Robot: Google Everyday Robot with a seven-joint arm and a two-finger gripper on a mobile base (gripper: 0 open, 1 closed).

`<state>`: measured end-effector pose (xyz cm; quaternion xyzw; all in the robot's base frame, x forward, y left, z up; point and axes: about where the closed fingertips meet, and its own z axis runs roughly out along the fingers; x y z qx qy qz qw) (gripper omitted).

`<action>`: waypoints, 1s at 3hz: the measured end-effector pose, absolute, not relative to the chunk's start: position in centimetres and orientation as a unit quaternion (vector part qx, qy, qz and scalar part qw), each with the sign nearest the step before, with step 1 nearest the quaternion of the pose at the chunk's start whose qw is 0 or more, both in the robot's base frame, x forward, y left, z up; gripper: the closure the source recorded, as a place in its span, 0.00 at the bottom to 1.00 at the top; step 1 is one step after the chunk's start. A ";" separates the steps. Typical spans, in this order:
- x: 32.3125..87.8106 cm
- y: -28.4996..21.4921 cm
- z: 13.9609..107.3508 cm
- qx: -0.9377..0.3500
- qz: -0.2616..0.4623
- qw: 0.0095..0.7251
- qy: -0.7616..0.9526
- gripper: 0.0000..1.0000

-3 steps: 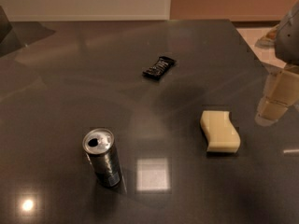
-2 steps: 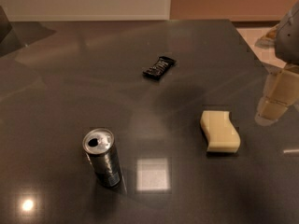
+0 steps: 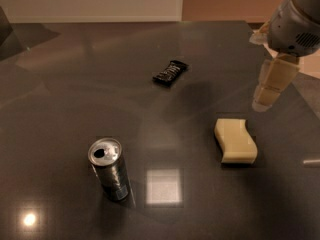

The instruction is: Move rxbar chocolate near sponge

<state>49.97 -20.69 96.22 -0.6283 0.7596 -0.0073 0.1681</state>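
The rxbar chocolate (image 3: pixel 170 72) is a small black glossy wrapper lying flat on the dark table, past its middle. The sponge (image 3: pixel 235 140) is a pale yellow foam block with wavy sides, lying at the right. My gripper (image 3: pixel 264 102) hangs at the right edge of the view, above the table and just beyond the sponge, well to the right of the bar. It holds nothing that I can see.
A dark can with a silver top (image 3: pixel 110 169) stands upright at the front left. The dark reflective table (image 3: pixel 75 84) ends at its right edge near the arm (image 3: pixel 295 24). A pale wall runs behind the table.
My gripper has moved a little to the left and farther over the table. The bar, sponge and can have not moved.
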 end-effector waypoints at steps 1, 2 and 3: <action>54.1 -19.0 95.2 -0.649 0.002 0.174 0.741 0.00; 57.8 -17.3 94.1 -0.673 0.013 0.176 0.718 0.00; 61.5 -15.2 92.8 -0.702 0.035 0.173 0.690 0.00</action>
